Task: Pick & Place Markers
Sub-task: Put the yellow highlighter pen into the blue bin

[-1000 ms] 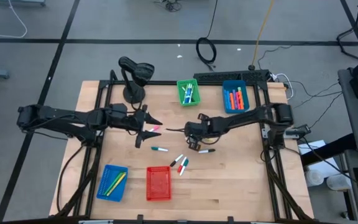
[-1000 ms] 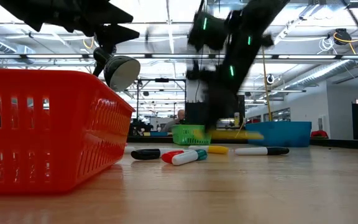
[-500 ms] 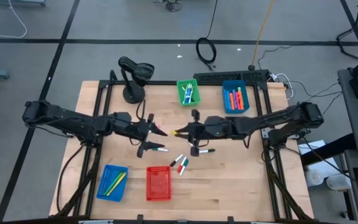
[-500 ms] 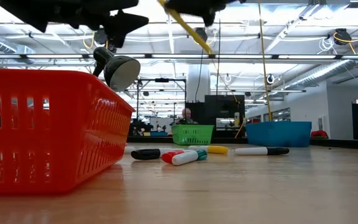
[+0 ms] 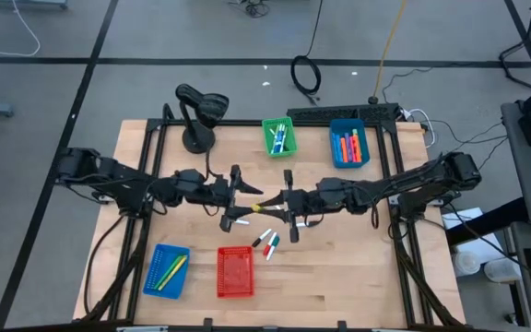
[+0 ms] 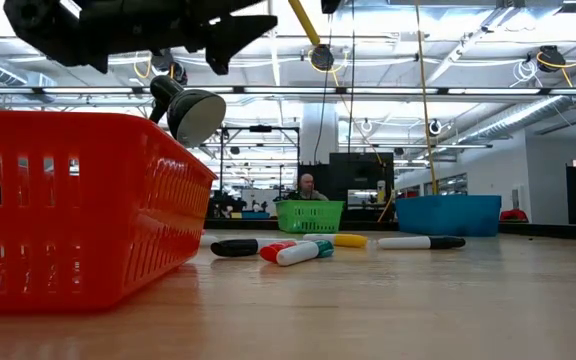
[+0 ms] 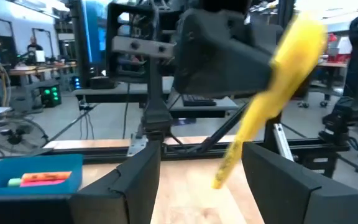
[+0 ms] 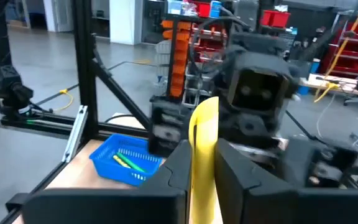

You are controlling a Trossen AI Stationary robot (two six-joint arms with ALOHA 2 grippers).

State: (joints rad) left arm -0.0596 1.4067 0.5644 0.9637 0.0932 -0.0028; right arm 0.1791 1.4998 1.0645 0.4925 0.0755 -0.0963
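Note:
My right gripper (image 5: 279,197) is shut on a yellow marker (image 5: 267,196) above the table's middle. My left gripper (image 5: 254,195) faces it from the table's left, open. In the left wrist view its fingers (image 7: 201,171) stand either side of the slanting yellow marker (image 7: 260,106), apart from it. Several markers lie flat on the table: one white with a blue cap (image 5: 238,221), three by the red basket (image 5: 267,243), one white and black (image 5: 304,223). The low view shows them in a row (image 6: 298,250), with the yellow marker (image 6: 303,20) high above. My right gripper pinches the yellow marker's barrel (image 8: 204,155) between its two fingers, coming level from the table's right side, fingers along it. The marker is lifted clear and slanted. Its free end (image 8: 207,106) sticks out past the fingertips toward my left gripper.
Red basket (image 5: 235,272) at the near edge, close in the low view (image 6: 78,210). Blue basket with yellow and green markers (image 5: 167,270) near left. Green basket (image 5: 279,136) and blue basket with orange and pink markers (image 5: 348,145) at the far edge. Black lamp-like stand (image 5: 196,115) far left.
My right gripper has risen from the table with the yellow marker and turned from pointing down to level, facing the table's left. My left gripper has moved toward the table's right, up to the marker's free end. The markers on the table have stayed put.

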